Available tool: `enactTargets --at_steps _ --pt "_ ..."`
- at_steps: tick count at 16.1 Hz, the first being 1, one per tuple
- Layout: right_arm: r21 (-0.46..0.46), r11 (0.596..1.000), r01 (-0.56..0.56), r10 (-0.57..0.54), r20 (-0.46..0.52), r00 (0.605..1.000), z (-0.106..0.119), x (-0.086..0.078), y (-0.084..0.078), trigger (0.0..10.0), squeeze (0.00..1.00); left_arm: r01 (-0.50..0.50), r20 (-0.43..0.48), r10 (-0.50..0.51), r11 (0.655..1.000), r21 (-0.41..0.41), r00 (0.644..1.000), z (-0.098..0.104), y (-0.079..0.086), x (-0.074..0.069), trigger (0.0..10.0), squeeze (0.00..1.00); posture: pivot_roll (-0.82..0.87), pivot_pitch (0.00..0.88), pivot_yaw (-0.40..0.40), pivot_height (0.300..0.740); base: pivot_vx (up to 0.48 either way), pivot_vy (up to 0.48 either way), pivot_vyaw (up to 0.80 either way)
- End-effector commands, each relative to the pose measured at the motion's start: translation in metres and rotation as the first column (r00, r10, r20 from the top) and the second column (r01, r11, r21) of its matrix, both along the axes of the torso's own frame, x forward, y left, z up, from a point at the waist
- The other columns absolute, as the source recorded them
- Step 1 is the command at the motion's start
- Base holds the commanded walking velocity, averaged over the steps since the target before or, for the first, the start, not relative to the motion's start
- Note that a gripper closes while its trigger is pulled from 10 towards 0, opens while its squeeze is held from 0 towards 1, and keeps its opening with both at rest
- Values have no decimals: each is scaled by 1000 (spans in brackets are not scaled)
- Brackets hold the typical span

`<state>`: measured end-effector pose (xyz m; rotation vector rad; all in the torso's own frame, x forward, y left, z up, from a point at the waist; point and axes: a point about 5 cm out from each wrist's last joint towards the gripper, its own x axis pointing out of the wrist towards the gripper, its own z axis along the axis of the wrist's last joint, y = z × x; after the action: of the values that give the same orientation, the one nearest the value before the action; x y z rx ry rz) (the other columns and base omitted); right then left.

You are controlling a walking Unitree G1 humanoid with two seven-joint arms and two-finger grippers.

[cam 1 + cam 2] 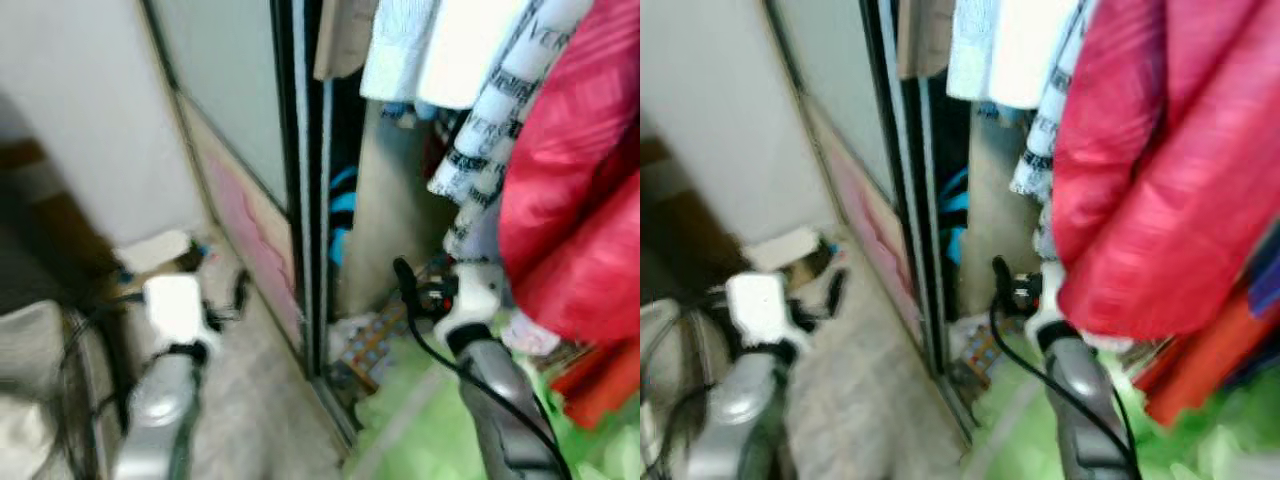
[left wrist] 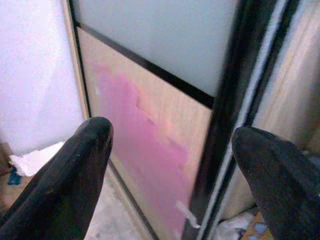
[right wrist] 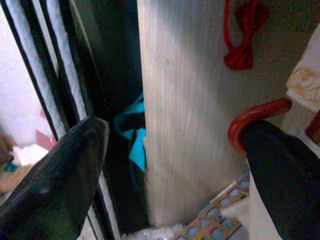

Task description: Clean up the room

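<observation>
While the robot stands before the open wardrobe (image 1: 400, 200), both the left gripper (image 2: 167, 175) and the right gripper (image 3: 175, 165) have their fingers spread apart and hold nothing — so I judge it is looking for what to tidy. The clutter (image 1: 365, 340) lies on the wardrobe floor, near the sliding door (image 1: 240, 160) and under the red jacket (image 1: 580, 200). Next, the right gripper probably must go lower toward it.

Hanging white sleeve (image 1: 500, 110), black print: "VER" legible, repeated along fabric; remainder blurred. No other readable text.
</observation>
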<state>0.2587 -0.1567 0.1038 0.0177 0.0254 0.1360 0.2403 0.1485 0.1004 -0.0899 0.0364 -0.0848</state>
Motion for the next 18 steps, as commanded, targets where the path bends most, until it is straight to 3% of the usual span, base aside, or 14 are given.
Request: enactTargets --at_steps 1,6,14,18 --pt "22 995 -99 99 1 995 1 3 22 10000 0 -48 2 48 999 20 999 1 12 1 10000 0 104 0 -13 740 0 0 800" --pt "39 994 -99 99 -3 995 1 4 23 10000 0 -37 -13 38 999 12 999 -1 12 2 10000 0 102 0 -9 740 0 0 91" --pt "36 994 -101 101 -5 995 0 4 23 10000 0 -21 -19 21 1000 8 1000 -2 9 3 10000 0 98 0 -9 740 0 463 0" --pt "39 994 -105 106 -9 994 -2 4 24 10000 0 -4 -3 4 1000 17 1000 1 5 3 10000 0 104 0 -11 740 0 0 0"
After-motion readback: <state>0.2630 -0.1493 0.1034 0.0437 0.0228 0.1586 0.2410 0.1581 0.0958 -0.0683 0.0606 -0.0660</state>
